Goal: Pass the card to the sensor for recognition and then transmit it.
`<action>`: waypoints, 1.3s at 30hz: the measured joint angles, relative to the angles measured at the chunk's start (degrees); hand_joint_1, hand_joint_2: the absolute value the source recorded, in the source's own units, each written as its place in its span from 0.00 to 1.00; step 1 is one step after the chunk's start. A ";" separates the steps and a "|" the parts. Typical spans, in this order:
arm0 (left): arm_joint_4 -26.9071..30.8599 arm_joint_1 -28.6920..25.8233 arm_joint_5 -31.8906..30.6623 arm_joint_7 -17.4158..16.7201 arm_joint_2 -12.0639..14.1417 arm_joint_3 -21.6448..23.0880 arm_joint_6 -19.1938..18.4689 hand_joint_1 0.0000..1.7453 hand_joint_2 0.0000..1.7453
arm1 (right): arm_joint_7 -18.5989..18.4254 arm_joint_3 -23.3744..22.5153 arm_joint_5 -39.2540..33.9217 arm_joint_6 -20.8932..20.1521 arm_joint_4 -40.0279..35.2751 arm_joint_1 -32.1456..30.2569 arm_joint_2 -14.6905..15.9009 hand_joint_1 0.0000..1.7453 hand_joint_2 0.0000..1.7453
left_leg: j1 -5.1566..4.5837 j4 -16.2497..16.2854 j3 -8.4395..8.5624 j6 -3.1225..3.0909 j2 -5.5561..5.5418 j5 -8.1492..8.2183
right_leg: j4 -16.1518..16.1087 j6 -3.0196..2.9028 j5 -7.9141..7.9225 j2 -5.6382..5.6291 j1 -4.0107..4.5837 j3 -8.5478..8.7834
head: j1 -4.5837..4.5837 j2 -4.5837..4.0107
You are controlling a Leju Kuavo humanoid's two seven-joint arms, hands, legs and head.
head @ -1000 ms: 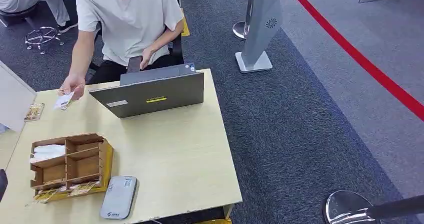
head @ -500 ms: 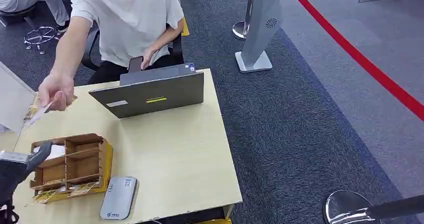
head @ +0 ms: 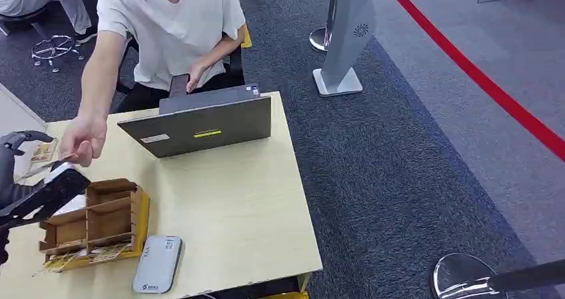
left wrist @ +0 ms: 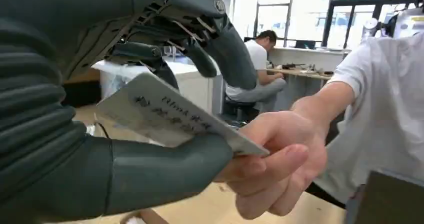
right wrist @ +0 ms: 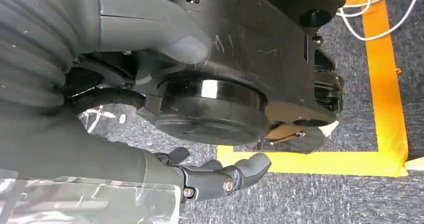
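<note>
A pale, smooth wooden table [head: 233, 199] fills the lower left of the head view, square-cornered and set on dark ribbed carpet [head: 400, 166] crossed by a red line [head: 480, 79]; behind it sits a person [head: 170, 26] in a white shirt, the face cut off by the frame's top edge; a grey laptop [head: 200, 122] stands open with its matte lid toward the camera, a yellow sticker on it; near the table's left front sits a brown cardboard organiser [head: 100, 219] with thin-walled compartments, its left part hidden behind the robot's arm; just beside it lies a flat grey rounded sensor [head: 158, 264], its small print too fine to read; the left hand [head: 30, 186], dark and ribbed, rises over the table's left edge with its fingers spread wide, the thick thumb [left wrist: 165, 171] lying under the card [left wrist: 170, 115]; the card, pale, thin and rectangular with printed characters, rests on that thumb while the person's hand [left wrist: 275, 154] pinches its far end; whether the robot's fingers actually clamp it I cannot tell, since the dark fingers arch apart above it; the right hand [right wrist: 220, 176] hangs low above the carpet and yellow floor tape [right wrist: 385, 84], fingers loosely parted and holding nothing
</note>
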State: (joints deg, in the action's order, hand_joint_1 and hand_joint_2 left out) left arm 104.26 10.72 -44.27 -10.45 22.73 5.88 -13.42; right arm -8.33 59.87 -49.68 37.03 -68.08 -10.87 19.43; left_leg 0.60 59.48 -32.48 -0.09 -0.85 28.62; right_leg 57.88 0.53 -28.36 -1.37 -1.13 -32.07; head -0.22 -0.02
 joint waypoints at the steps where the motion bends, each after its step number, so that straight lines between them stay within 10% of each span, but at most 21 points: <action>1: -0.45 1.00 -1.49 -1.00 0.60 0.58 -1.10 1.00 1.00 | -0.33 0.17 0.22 0.02 0.00 0.11 0.11 0.00 1.00 | 0.00 0.00 0.00 0.00 0.01 0.00 | 0.00 0.00 0.00 -0.02 0.00 -0.01 | 0.02 0.00; 12: -3.80 10.50 -16.21 -10.29 5.85 6.35 -11.53 1.00 1.00 | -4.48 0.63 2.40 0.42 0.00 0.88 0.87 0.00 1.00 | 0.01 0.01 -0.01 0.01 0.03 -0.01 | 0.02 0.01 0.03 -0.06 0.01 -0.02 | 0.02 0.00; 20: -4.52 12.55 -21.46 -10.88 5.68 8.87 -8.95 1.00 1.00 | -7.50 0.63 5.90 0.98 -0.92 0.57 1.44 0.00 1.00 | 0.00 0.04 -0.02 0.00 0.05 -0.04 | 0.02 0.02 0.04 -0.07 0.00 -0.02 | 0.00 0.00; 31: 6.69 -7.04 -23.60 4.76 -3.23 11.95 22.27 1.00 1.00 | -16.71 -2.55 17.56 2.32 -6.56 -4.00 -0.32 0.00 1.00 | -0.04 0.02 -0.06 -0.03 0.18 0.12 | -0.04 0.06 -0.05 -0.20 -0.03 -0.07 | 0.07 0.00; 34: 7.30 -13.33 -24.29 7.65 -5.91 13.02 25.64 1.00 1.00 | -19.74 -4.53 22.35 2.25 -7.52 -5.25 -1.49 0.00 1.00 | -0.04 0.02 -0.05 -0.04 0.18 0.17 | -0.07 0.06 -0.07 -0.17 -0.03 -0.09 | 0.02 0.00; 39: 7.08 -21.00 -25.26 6.23 -7.41 14.91 26.23 1.00 1.00 | -14.66 -4.63 21.44 1.97 -9.73 -10.12 2.60 0.00 1.00 | -0.02 0.02 -0.13 -0.09 0.15 0.23 | -0.06 0.11 -0.11 -0.11 -0.02 -0.06 | -0.02 0.00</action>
State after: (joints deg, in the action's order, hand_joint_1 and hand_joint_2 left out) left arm 111.34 -10.28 -69.53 -4.22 15.32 20.79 12.81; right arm -22.99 55.23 -28.24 38.99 -77.81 -21.00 22.03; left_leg 0.59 59.49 -32.60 -0.18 -0.71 28.85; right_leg 57.82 0.64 -28.47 -1.49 -1.15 -32.13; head -0.24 -0.02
